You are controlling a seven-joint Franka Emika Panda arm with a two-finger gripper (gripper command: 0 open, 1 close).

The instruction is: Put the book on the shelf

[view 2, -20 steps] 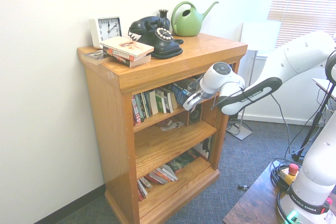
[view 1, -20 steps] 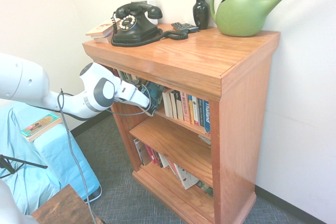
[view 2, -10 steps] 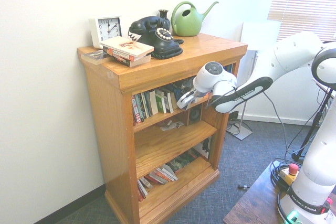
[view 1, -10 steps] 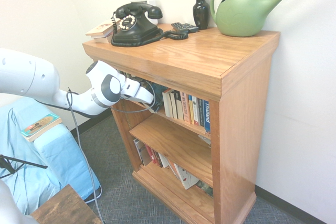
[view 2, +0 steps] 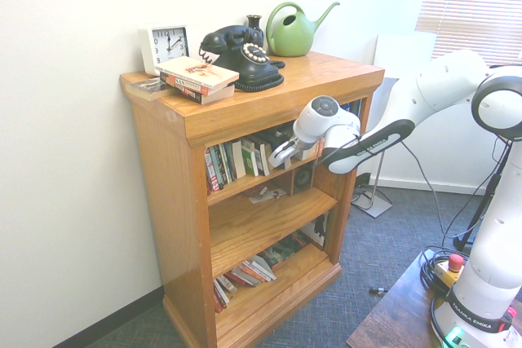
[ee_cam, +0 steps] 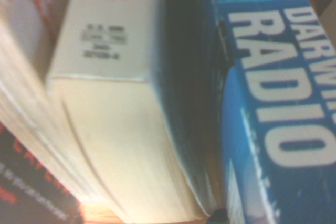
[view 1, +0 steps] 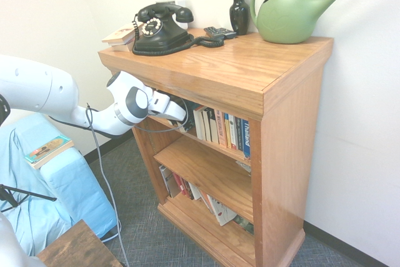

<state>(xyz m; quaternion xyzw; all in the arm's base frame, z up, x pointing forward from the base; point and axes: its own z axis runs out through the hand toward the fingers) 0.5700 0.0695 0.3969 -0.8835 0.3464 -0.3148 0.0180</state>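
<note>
1. The bookcase [view 1: 275,92] stands against a pale wall, orange-brown wood with three inner boards.
2. The arm reaches in under the bookcase's top, and the gripper [view 2: 279,155] sits at the mouth of the shelf [view 2: 245,185], the uppermost inner board.
3. The gripper's jaws are closed on something, a little apart; its tip is lost among the books, so an exterior view does not make plain what they pinch.
4. The book [ee_cam: 273,108] fills one side of the wrist view, blue cover with pale lettering "RADIO" and part of "DARWIN".
5. In the first exterior view the book [view 1: 187,109] shows as a dark sliver just past the gripper, at the open end of the shelf.
6. It lies just beside a cream-edged paperback [ee_cam: 115,114] in the wrist view, with a dark gap between them.
7. A row of paperbacks [view 1: 222,129] stands upright on the shelf.
8. The middle board [view 1: 206,170] carries only a small flat thing near one end.
9. More books [view 2: 245,273] lean along the bottom board.
10. On the top stand a black telephone [view 1: 159,28], a dark vase [view 1: 239,12], a green watering can [view 1: 294,10], a white clock [view 2: 165,45] and a small stack of books [view 2: 198,79].
11. A thin teal-and-orange book [view 1: 47,150] lies on a light-blue cloth [view 1: 44,204], well apart from the bookcase.
</note>
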